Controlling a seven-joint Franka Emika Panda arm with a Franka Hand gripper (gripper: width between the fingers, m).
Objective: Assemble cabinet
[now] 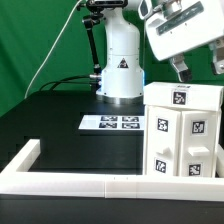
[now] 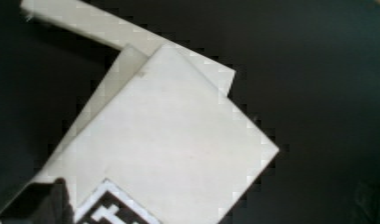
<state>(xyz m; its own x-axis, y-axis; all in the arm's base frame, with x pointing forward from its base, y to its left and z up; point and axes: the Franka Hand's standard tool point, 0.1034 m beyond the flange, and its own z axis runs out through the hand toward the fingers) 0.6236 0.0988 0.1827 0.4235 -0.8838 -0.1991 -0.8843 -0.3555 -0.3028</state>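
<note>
I am hovering above the cabinet [image 1: 183, 130], which stands at the exterior view's right, near the front border frame [image 1: 100, 183], on the black worktop [image 1: 60, 120]. My jaws [image 1: 181, 71] hang just over its top panel, near the far right corner, and I judge they grip nothing, though their tips are dark and small against the curtain; they stand wide apart. From my wrist camera I look down on a broad white face of the cabinet [image 2: 160, 130] with one black-and-white tag at its edge, and a dark fingertip [image 2: 39, 200] shows beside it. My judgement is that the body is largely together, and the step in hand is either leaving the top piece after seating it or coming down to press or re-grip it; which of these, the pictures do not settle. The next move calls for a straight vertical path, keeping clear of the top edge so the stacked pieces are not nudged out of line. Counting: one cabinet, with five tags visible on its near faces; one marker board [image 1: 110, 123] with four tags lying flat in the middle of the worktop; one low white border frame along the near and left sides; one arm base [image 1: 120, 62] at the far side.
</note>
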